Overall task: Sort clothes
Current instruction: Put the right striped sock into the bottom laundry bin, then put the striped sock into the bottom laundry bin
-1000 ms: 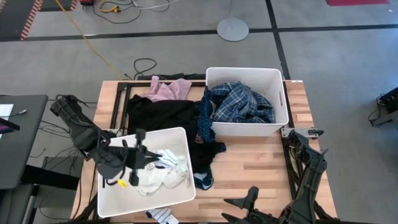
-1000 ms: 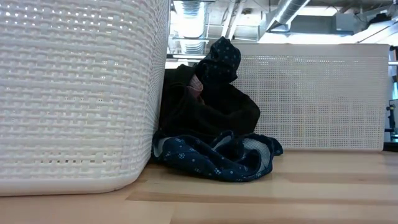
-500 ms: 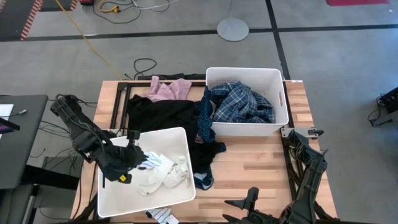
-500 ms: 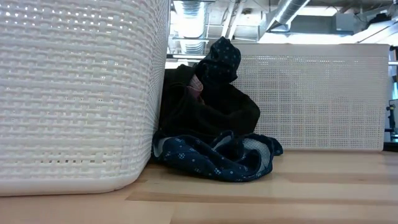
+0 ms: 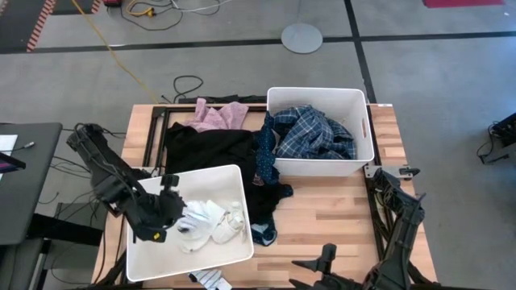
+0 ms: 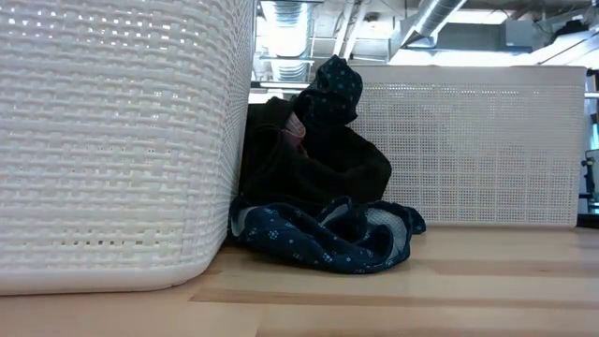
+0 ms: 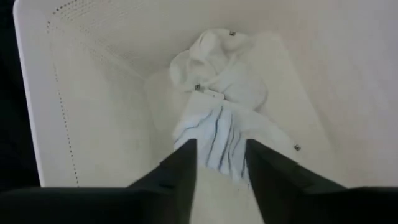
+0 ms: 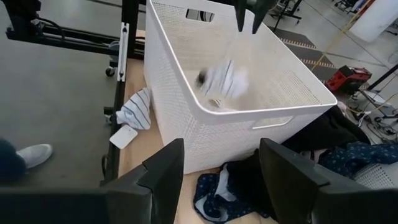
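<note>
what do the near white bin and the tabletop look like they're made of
Near white bin: likely molded plastic with a matte finish, given its fine perforated lattice walls and smooth solid rim. Tabletop: appears to be light wood, possibly butcher-block style, showing parallel plank strips and grain with a slight sheen.

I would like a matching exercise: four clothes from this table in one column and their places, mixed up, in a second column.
Things:
1. blue-white plaid shirt
2. pink garment
3. white socks
4. dark blue patterned piece

Places:
A. in the near bin, under the left gripper
B. on the table between the two bins
C. in the far bin
D. at the table's far edge, beside the far bin

Pairs: 1-C, 2-D, 3-A, 4-B
</note>
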Robot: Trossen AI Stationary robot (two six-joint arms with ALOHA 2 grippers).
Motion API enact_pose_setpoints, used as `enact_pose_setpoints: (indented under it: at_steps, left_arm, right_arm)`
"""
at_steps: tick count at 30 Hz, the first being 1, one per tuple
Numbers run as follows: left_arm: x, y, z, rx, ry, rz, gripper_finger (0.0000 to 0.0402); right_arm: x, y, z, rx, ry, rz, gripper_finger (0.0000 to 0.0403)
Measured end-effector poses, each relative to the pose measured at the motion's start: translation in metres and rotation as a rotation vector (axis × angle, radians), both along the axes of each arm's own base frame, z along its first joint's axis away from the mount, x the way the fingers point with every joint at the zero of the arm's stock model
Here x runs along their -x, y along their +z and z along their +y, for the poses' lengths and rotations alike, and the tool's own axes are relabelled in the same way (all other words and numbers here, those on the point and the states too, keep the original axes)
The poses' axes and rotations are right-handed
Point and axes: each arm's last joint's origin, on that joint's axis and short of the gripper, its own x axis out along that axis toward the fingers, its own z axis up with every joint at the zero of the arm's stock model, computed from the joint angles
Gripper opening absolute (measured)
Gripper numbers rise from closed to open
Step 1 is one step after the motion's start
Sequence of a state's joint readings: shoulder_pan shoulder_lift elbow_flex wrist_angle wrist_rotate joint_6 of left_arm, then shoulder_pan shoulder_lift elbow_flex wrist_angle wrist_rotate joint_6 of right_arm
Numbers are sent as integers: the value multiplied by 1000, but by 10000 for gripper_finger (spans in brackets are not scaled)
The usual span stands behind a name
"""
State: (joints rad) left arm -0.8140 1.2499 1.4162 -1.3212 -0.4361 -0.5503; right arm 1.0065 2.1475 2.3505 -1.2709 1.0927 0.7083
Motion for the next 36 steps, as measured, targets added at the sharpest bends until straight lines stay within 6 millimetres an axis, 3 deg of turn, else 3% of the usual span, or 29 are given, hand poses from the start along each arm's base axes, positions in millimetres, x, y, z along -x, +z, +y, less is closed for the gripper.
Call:
enact_pose_setpoints:
  at_steps: [6, 19, 23, 31, 36]
  left_arm:
    - [0, 2, -6, 1, -25, -56, 206]
    - [-3, 30, -58, 143, -425, -425, 215]
    - [-5, 23, -83, 97, -537, -457, 215]
    - [-23, -15, -123, 3, -663, -358, 215]
    - [-30, -23, -143, -34, -737, -340, 215]
  right_arm:
    - [3, 0, 2, -18, 1, -5, 223]
    - [2, 0, 2, -23, -5, -7, 223]
    - [2, 0, 1, -25, -5, -7, 223]
    - [-5, 0, -3, -34, -27, -8, 223]
    - [-10, -1, -7, -52, -36, 4, 223]
